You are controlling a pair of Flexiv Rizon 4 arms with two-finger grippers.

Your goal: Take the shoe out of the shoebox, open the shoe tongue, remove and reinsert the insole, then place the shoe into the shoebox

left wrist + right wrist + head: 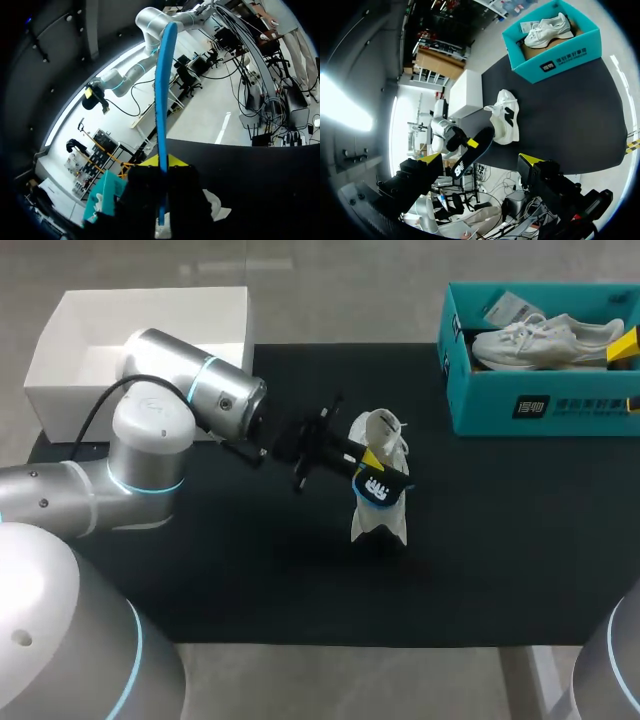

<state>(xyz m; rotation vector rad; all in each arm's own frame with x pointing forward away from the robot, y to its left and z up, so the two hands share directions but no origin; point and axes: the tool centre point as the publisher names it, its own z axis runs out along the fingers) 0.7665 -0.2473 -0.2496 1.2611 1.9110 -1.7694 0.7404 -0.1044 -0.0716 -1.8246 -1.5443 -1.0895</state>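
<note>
Head view: the left pincer (365, 462) grips the black, blue-edged foam insole (378, 488) over the white lace-up sneaker (378, 522). The sneaker rests on the black-covered desk (250, 570), well apart from the teal cardboard shoebox (540, 405). The right pincer (481, 160) has its fingers spread and is empty. Assessment: reinsertion is pending. Recommend feeding the insole toe-end first into the opening, with the tongue pulled back and the free pincer steadying the sneaker.

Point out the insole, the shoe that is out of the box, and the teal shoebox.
insole (380, 488): head view, on its dark printed face.
shoe (501, 127): right wrist view, on its white side.
shoebox (480, 400): head view, on its teal front wall.
</note>
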